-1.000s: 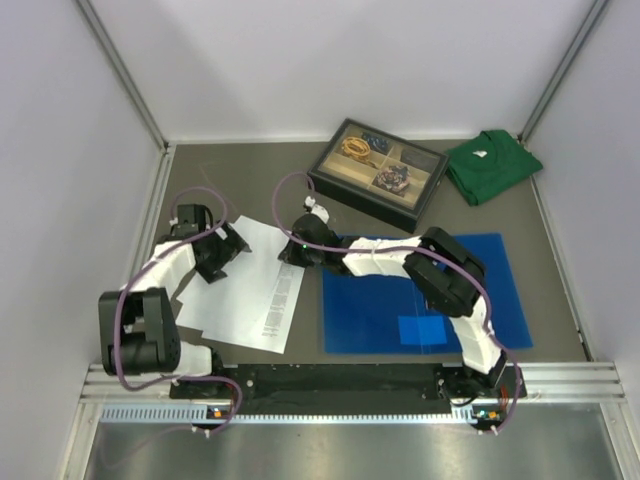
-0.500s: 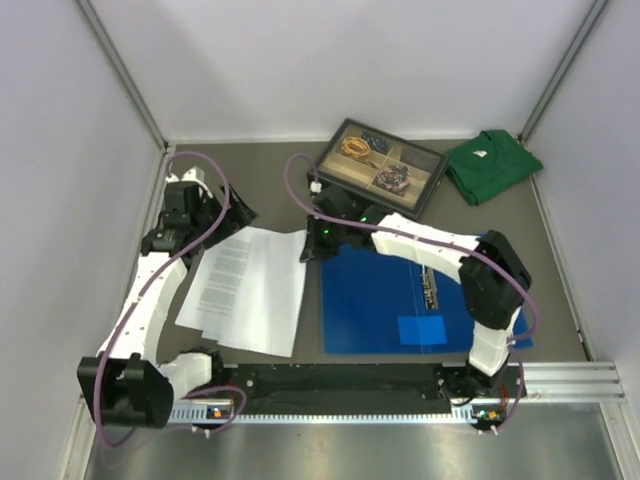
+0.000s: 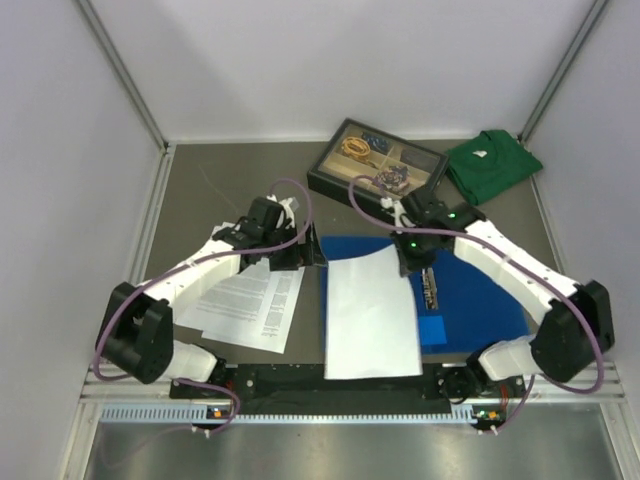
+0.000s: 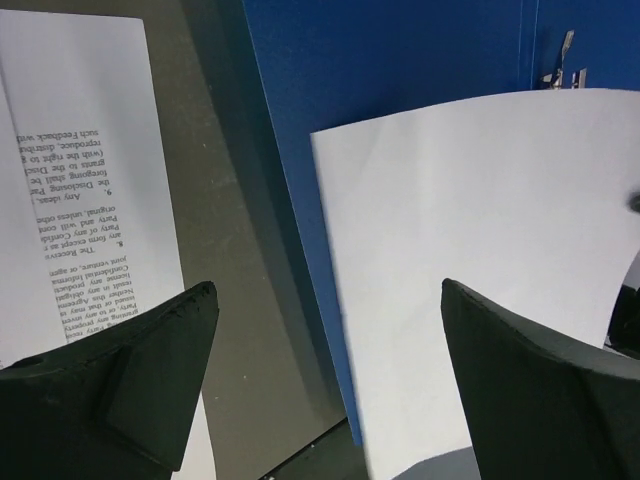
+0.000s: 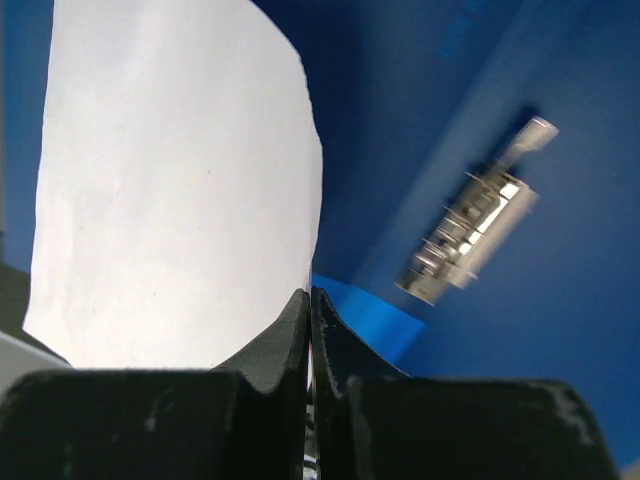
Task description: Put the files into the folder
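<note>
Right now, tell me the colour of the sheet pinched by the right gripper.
Plain white sheet, no print showing; clearest in the right wrist view.

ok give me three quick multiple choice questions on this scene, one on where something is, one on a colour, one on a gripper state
1. The blank sheet lies mostly on: A the black tray; B the blue folder; C the side wall.
2. The folded shirt is: A red; B yellow; C green.
3. The right gripper is: A shut on the blank sheet; B wide open; C out of view.

Answers:
1 B, blue shows around the sheet in the top view.
2 C, it is plainly green at the far right corner.
3 A, the right wrist view shows the fingers closed on the sheet's edge.
</note>
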You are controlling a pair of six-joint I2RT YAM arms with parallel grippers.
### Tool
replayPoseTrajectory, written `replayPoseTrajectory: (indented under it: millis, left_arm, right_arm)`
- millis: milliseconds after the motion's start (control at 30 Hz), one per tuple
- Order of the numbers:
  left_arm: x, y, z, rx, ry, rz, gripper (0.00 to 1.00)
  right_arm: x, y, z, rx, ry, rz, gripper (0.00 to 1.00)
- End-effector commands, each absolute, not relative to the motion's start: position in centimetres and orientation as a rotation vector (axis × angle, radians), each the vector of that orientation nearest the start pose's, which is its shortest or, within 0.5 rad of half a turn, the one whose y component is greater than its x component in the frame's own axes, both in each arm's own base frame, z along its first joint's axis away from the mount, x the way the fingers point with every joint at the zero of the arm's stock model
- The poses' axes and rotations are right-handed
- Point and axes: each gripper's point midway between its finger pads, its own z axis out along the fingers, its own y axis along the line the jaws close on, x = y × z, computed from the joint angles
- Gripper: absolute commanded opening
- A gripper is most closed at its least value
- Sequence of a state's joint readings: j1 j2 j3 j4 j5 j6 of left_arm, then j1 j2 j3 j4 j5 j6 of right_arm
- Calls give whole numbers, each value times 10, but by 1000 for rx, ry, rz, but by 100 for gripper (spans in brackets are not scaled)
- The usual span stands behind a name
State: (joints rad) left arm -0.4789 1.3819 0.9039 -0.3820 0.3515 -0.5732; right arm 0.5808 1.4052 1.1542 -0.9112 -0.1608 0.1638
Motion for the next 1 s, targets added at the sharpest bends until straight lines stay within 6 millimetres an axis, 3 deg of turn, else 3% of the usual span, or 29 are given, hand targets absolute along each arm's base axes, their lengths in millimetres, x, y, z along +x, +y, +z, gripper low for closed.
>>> replayPoseTrajectory:
  millis: [0, 167, 233, 367, 567, 833, 967]
  left_arm:
    - [267, -254, 116, 132, 2506, -942, 97]
    - [252, -272, 96, 195, 2571, -944, 96]
    - [247, -278, 88, 205, 2589, -946, 96]
    - [241, -277, 74, 199, 2621, -911, 96]
    - [238, -275, 66, 195, 2636, -896, 96]
    - [231, -284, 54, 166, 2645, -1000, 75]
    - [229, -292, 54, 177, 2648, -1069, 57]
  right_arm:
    - [226, 125, 151, -719, 2614, 138, 0]
    - [248, 98, 185, -749, 2481, -41, 0]
    - [251, 93, 185, -802, 2468, -31, 0]
    - [263, 51, 174, -689, 2540, -102, 0]
    - [271, 11, 164, -528, 2575, -139, 0]
    - [265, -22, 143, -399, 2629, -199, 0]
    - [265, -31, 148, -363, 2608, -253, 0]
